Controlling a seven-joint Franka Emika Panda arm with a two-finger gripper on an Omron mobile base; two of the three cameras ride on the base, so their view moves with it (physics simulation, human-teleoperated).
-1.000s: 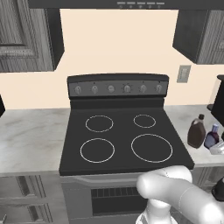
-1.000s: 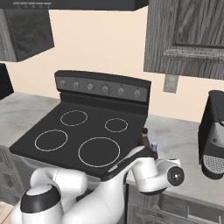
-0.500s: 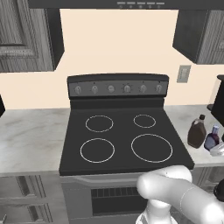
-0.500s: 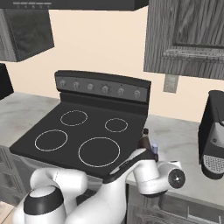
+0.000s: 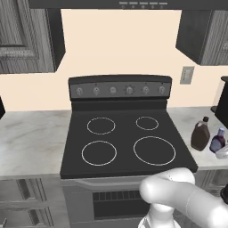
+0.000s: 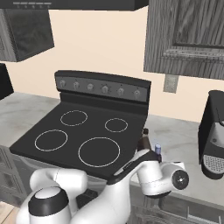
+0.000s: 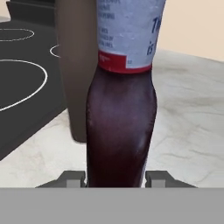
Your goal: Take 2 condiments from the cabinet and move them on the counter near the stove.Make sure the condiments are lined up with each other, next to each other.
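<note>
In the hand view, the two dark fingers (image 7: 116, 178) pinch the base of the small purple-blue glossy bottle (image 7: 120, 127), its red-edged pale label cut off at the top. Behind it stands the squat dark brown bottle (image 5: 200, 136), just left of centre on the marbled grey-white stone surface (image 5: 31, 138), beside the black glass-top stove (image 5: 124, 142).

A black coffee machine (image 6: 213, 133) stands on the far right, tall and boxy, with a perforated grey tray at its foot. On the cream wall (image 5: 120, 44) a pale grey outlet plate (image 5: 187, 75) sits just right of the range's back panel, below the upper cupboards. A dark range hood (image 5: 133, 4) with a small row of pale buttons runs along the top, directly over the burners.
</note>
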